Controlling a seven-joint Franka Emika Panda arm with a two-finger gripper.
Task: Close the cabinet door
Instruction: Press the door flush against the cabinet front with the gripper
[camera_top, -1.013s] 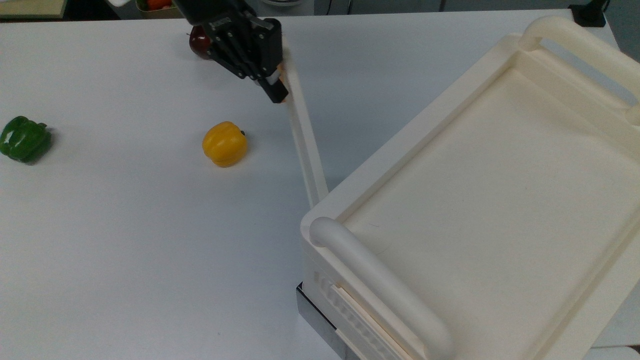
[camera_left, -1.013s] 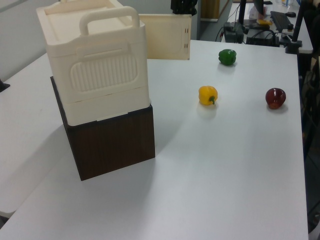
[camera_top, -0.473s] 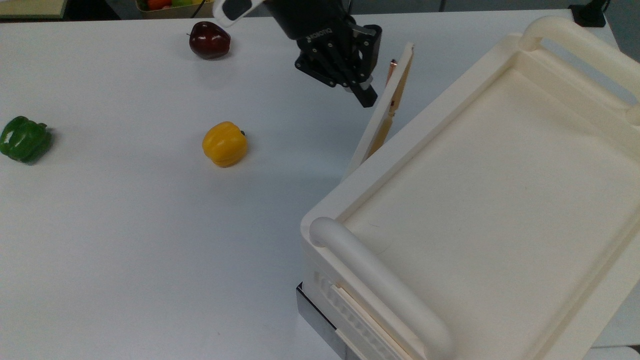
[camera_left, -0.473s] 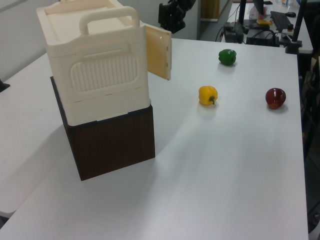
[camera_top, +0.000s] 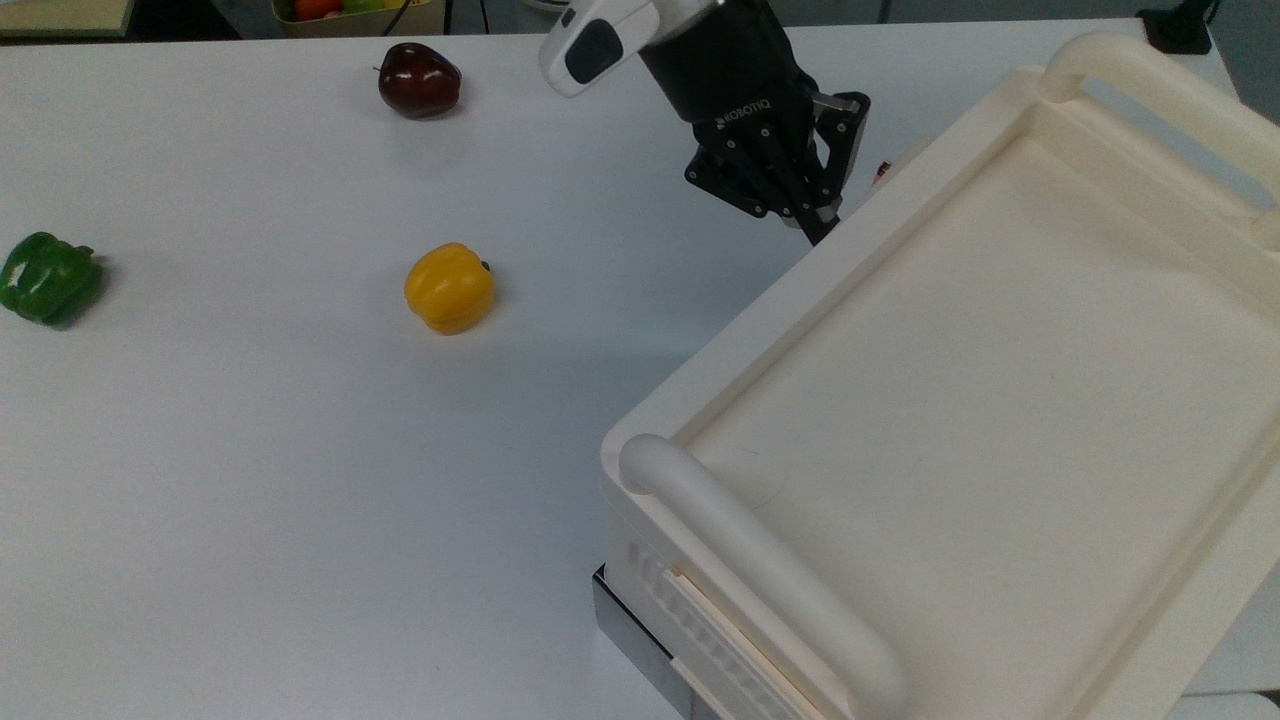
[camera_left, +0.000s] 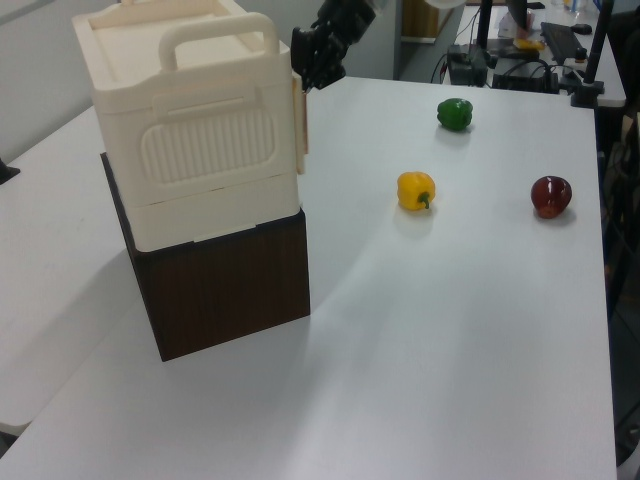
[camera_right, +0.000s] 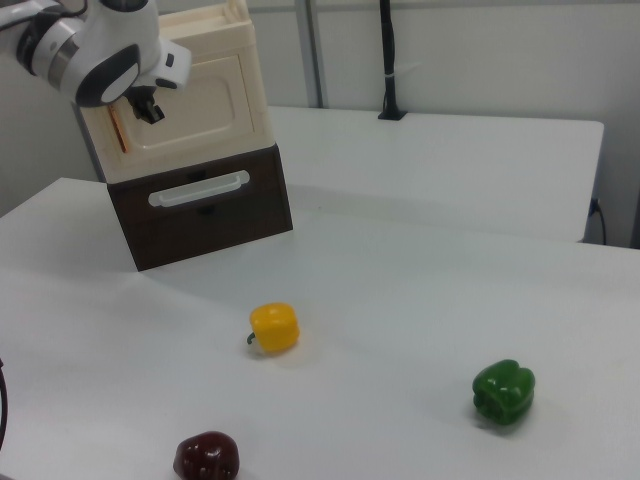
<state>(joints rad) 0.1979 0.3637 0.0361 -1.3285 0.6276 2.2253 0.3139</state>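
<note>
The cabinet door (camera_right: 200, 100) lies almost flush against the cabinet (camera_top: 1000, 400), its copper handle (camera_right: 119, 131) half hidden behind my arm. My gripper (camera_top: 815, 215) presses beside it; its fingers are closed. A yellow pepper (camera_top: 450, 288) sits well apart.

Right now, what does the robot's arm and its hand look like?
The arm has a smooth white shell with a dark grey oval patch. Its gripper is black, built of jointed bars with small round bolts, and has ROBOTIQ written on it in white letters.
</note>
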